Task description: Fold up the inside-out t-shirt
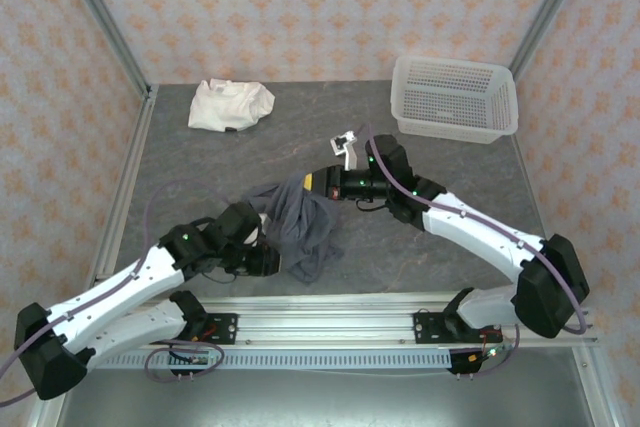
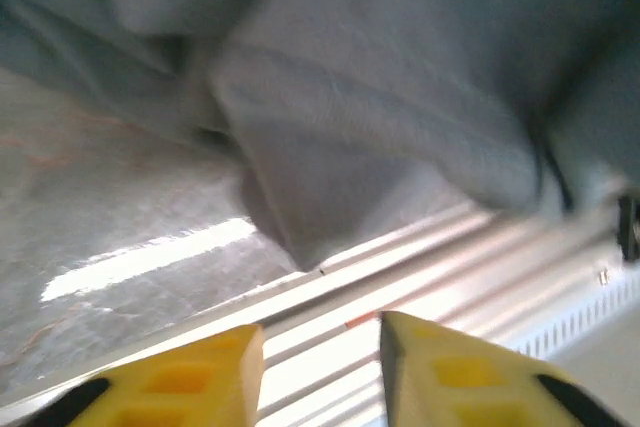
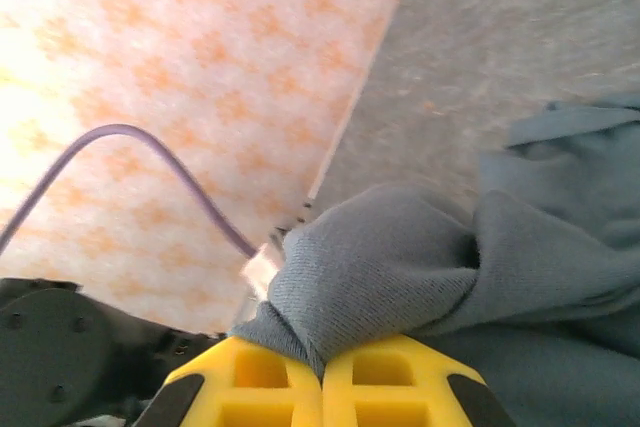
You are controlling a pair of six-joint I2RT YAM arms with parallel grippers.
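At the centre of the surface (image 1: pixel 200 167), slightly toward 6 o'clock, the inside-out t-shirt (image 1: pixel 300 225) hangs bunched from the raised right hand, between the two arms. Judged from this layout, the task is at an early stage. No flat panel, straight edge or completed fold can be seen, so the garment has yet to be spread out, and every fold is still to be made. The right hand (image 3: pixel 322 357) meets the cloth at its 1 o'clock edge, with the yellow fingers pressed together on a pinched ridge of cloth that bulges out above them. The left hand (image 2: pixel 320 332) sits at the cloth's 8 o'clock edge. Its fingers stand moderately apart with nothing between them, and the fabric hangs just beyond the tips, above the ribbed metal rail (image 2: pixel 470 257). The fabric is a soft, matte slate-grey knit with a fine weave visible in the right wrist view. It drapes in rounded, overlapping lobes and deep creases and should handle as limp and compliant. The surface is a grey, faintly veined sheet with a slight sheen. At 11 o'clock lies a bunched cream-white garment (image 1: pixel 230 105), and at 1 o'clock stands a white perforated plastic basket (image 1: pixel 455 97).
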